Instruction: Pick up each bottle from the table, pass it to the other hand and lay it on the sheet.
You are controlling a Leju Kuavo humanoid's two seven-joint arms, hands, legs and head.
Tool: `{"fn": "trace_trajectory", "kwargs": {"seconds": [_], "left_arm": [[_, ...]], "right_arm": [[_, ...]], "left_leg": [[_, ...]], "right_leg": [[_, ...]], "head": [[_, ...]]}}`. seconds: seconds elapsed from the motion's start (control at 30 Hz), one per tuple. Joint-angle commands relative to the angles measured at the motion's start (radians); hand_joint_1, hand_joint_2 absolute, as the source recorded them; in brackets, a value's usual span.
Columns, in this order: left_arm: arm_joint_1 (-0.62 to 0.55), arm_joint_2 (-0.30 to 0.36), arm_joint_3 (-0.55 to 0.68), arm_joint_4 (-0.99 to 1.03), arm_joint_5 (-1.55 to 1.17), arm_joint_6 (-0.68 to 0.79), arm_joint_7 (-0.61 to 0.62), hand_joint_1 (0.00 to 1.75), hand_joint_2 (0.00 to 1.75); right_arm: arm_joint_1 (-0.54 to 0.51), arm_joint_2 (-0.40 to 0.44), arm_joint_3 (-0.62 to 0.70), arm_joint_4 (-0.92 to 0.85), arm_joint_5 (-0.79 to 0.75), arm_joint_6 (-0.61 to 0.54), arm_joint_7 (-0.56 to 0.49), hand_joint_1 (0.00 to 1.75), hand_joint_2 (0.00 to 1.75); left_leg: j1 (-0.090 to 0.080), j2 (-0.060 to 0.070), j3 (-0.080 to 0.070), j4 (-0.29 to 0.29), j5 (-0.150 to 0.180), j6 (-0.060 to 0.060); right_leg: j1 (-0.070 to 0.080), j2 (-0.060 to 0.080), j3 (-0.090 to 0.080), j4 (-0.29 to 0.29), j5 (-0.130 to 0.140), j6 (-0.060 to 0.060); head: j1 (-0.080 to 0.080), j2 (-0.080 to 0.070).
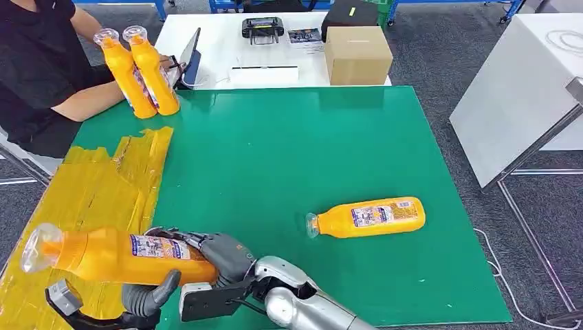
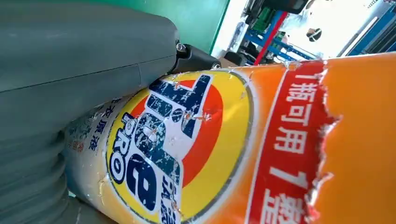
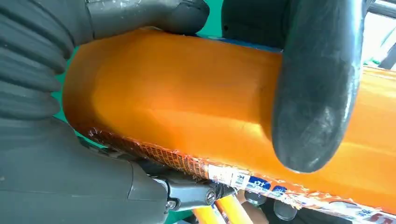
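Fingers first: the right hand (image 1: 213, 256) has its dark fingers (image 3: 317, 88) wrapped over the base end of an orange plastic detergent bottle with a clear cap (image 1: 113, 256), thumb under, clamped tight. And the left hand (image 1: 141, 299) is right there beneath the label section, grey thumb up against the bottle's underside; whether it has truly closed on it, I cannot tell.

The bottle lies level in the air, long axis running across the robot's front, cap pointing to the robot's left, base to its right. It hangs over the near left corner, partly above the crinkled yellow sheet (image 1: 89, 192) taped on the green table mat (image 1: 289, 151). That looks like mid-handover to me, with the sheet directly below the cap end.

Further out, a second orange bottle (image 1: 368, 217) lies on its side on the mat, well to the right, nearer the right arm. At the far corner a seated person (image 1: 34, 69) is beside two upright orange bottles (image 1: 141, 72).
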Motion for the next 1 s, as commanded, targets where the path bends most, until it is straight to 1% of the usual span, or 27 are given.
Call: {"fn": "trace_trajectory", "kwargs": {"seconds": [0.03, 0.23, 0.27, 0.4, 0.43, 0.47, 0.5, 0.53, 0.73, 0.93, 0.97, 1.0], "left_arm": [[-0.058, -0.007, -0.006, 0.033, -0.002, -0.004, 0.001, 1.75, 1.75], [-0.058, -0.007, -0.006, 0.033, -0.002, -0.004, 0.001, 1.75, 1.75], [-0.058, -0.007, -0.006, 0.033, -0.002, -0.004, 0.001, 1.75, 1.75], [-0.058, -0.007, -0.006, 0.033, -0.002, -0.004, 0.001, 1.75, 1.75], [-0.058, -0.007, -0.006, 0.033, -0.002, -0.004, 0.001, 1.75, 1.75], [-0.058, -0.007, -0.006, 0.033, -0.002, -0.004, 0.001, 1.75, 1.75], [-0.058, -0.007, -0.006, 0.033, -0.002, -0.004, 0.001, 1.75, 1.75], [-0.058, -0.007, -0.006, 0.033, -0.002, -0.004, 0.001, 1.75, 1.75], [-0.058, -0.007, -0.006, 0.033, -0.002, -0.004, 0.001, 1.75, 1.75], [-0.058, -0.007, -0.006, 0.033, -0.002, -0.004, 0.001, 1.75, 1.75], [-0.076, 0.035, 0.1, 0.004, -0.128, 0.121, -0.125, 1.75, 1.75], [-0.159, 0.127, 0.138, 0.124, -0.631, 0.624, -0.159, 1.75, 1.75]], "right_arm": [[-0.006, -0.018, 0.074, 0.076, 0.011, 0.009, 0.004, 1.75, 1.75], [-0.006, -0.018, 0.074, 0.076, 0.011, 0.009, 0.004, 1.75, 1.75], [-0.006, -0.018, 0.074, 0.076, 0.011, 0.009, 0.004, 1.75, 1.75], [-0.006, -0.018, 0.074, 0.076, 0.011, 0.009, 0.004, 1.75, 1.75], [-0.006, -0.018, 0.074, 0.076, 0.011, 0.009, 0.004, 1.75, 1.75], [-0.006, -0.018, 0.074, 0.076, 0.011, 0.009, 0.004, 1.75, 1.75], [-0.006, -0.018, 0.074, 0.076, 0.011, 0.009, 0.004, 1.75, 1.75], [-0.006, -0.018, 0.074, 0.076, 0.011, 0.009, 0.004, 1.75, 1.75], [-0.006, -0.018, 0.074, 0.076, 0.011, 0.009, 0.004, 1.75, 1.75], [-0.006, -0.018, 0.074, 0.076, 0.011, 0.009, 0.004, 1.75, 1.75], [0.031, -0.074, -0.022, 0.002, 0.092, -0.116, 0.112, 0.0, 1.75], [0.048, -0.257, -0.094, -0.192, 0.039, -0.195, 0.093, 0.0, 1.75]], "left_leg": [[0.001, -0.003, 0.002, -0.001, 0.0, 0.0], [0.001, -0.004, 0.003, -0.002, 0.0, 0.0], [0.0, -0.003, 0.002, -0.001, 0.0, 0.0], [0.002, -0.004, 0.005, -0.002, 0.0, 0.0], [0.001, -0.003, 0.002, -0.001, 0.0, 0.0], [0.001, -0.004, 0.003, -0.001, 0.0, 0.0], [0.0, -0.002, 0.002, -0.001, 0.0, 0.0], [0.001, -0.004, 0.003, -0.001, 0.0, 0.0], [0.0, -0.003, 0.002, -0.001, 0.0, 0.0], [0.002, -0.004, 0.003, -0.002, 0.0, 0.0], [0.001, -0.003, 0.003, -0.001, 0.0, 0.0], [0.001, -0.004, 0.003, -0.001, 0.0, 0.0]], "right_leg": [[0.001, -0.003, 0.004, -0.002, 0.0, 0.0], [0.001, -0.003, 0.005, -0.003, 0.0, -0.001], [0.0, -0.002, 0.003, -0.002, 0.0, 0.0], [0.002, -0.003, 0.007, -0.004, 0.0, -0.001], [0.001, -0.002, 0.003, -0.002, 0.0, 0.0], [0.001, -0.003, 0.005, -0.003, 0.0, -0.001], [0.0, -0.002, 0.003, -0.002, 0.0, 0.0], [0.001, -0.003, 0.005, -0.003, 0.0, -0.001], [0.0, -0.002, 0.003, -0.002, 0.0, 0.0], [0.002, -0.003, 0.005, -0.003, 0.0, -0.001], [0.001, -0.003, 0.004, -0.002, 0.0, 0.0], [0.001, -0.003, 0.005, -0.003, 0.0, -0.001]], "head": [[0.0, 0.0], [0.0, 0.0], [0.0, 0.0], [0.0, 0.0], [0.0, 0.0], [0.0, 0.0], [0.0, 0.0], [0.0, 0.0], [0.0, 0.0], [0.0, 0.0], [0.0, 0.0], [0.0, 0.0]]}}
